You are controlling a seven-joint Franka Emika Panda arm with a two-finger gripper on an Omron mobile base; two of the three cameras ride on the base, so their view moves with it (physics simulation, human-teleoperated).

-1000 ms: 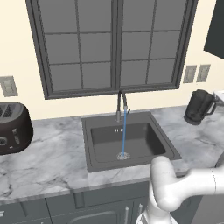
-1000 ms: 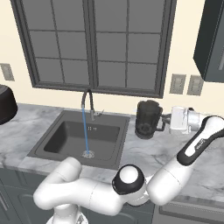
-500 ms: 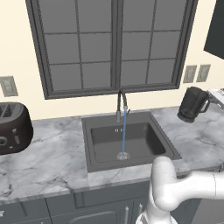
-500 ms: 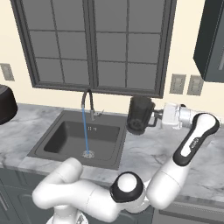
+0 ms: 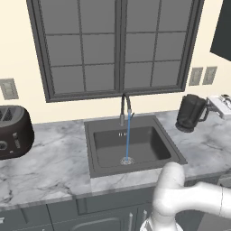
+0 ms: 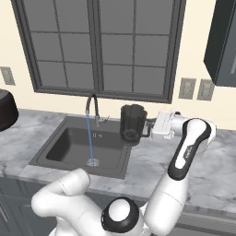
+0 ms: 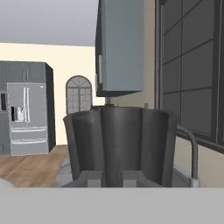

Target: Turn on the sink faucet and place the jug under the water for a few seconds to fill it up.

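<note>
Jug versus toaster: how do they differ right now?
The jug is a tall, open-topped cylinder right of the sink, gripped at its handle by the gripper; the toaster is squat, rounded, untouched on the counter far left. Both are dark.

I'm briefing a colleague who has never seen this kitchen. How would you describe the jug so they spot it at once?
Start at the big dark window, then drop to the sink below it, where a thin blue stream of water runs from the faucet. Just right of the basin, the jug hangs above the marble counter. It is the only dark, smoky cylinder with a side handle, gripped by the white arm's jaws.
</note>
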